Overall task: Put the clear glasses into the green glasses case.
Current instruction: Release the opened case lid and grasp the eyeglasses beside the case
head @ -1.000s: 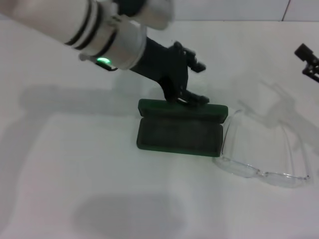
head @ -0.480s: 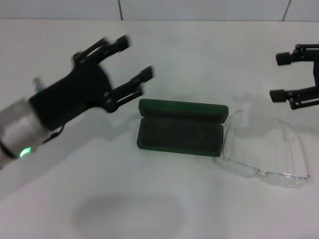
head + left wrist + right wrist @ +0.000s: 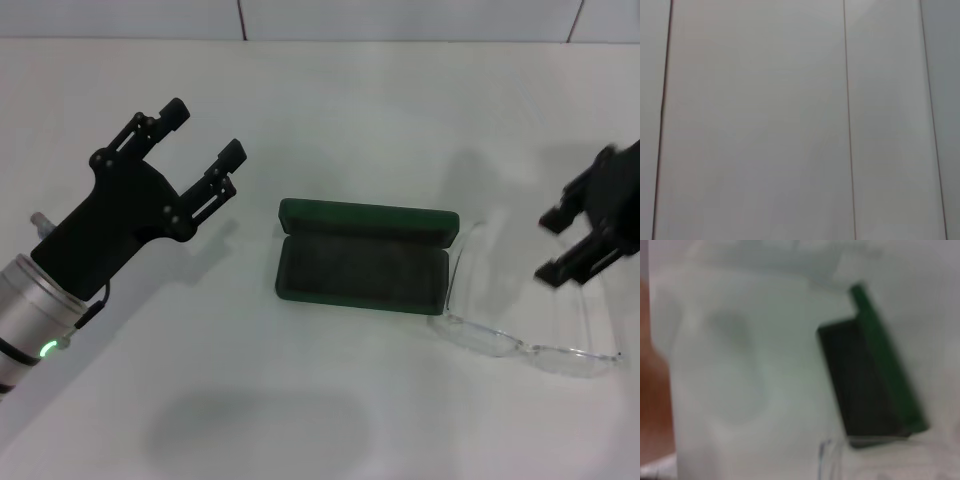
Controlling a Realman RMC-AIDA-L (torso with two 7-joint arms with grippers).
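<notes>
White tabletop (image 3: 320, 420): dark green hinged glasses case (image 3: 362, 256) lies open mid-frame, transparent wraparound glasses (image 3: 520, 300) lower right. Right gripper (image 3: 566, 243), fingers spread, should pinch the frame gently; left gripper (image 3: 200, 142) gapes idle.

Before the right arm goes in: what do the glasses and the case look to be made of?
The clear glasses: likely colourless plastic, glossy; the table shows through lenses and thin arms. The green glasses case: seemingly a rigid shell, dark green and matte, standing open; its lining looks soft, perhaps felt.
</notes>
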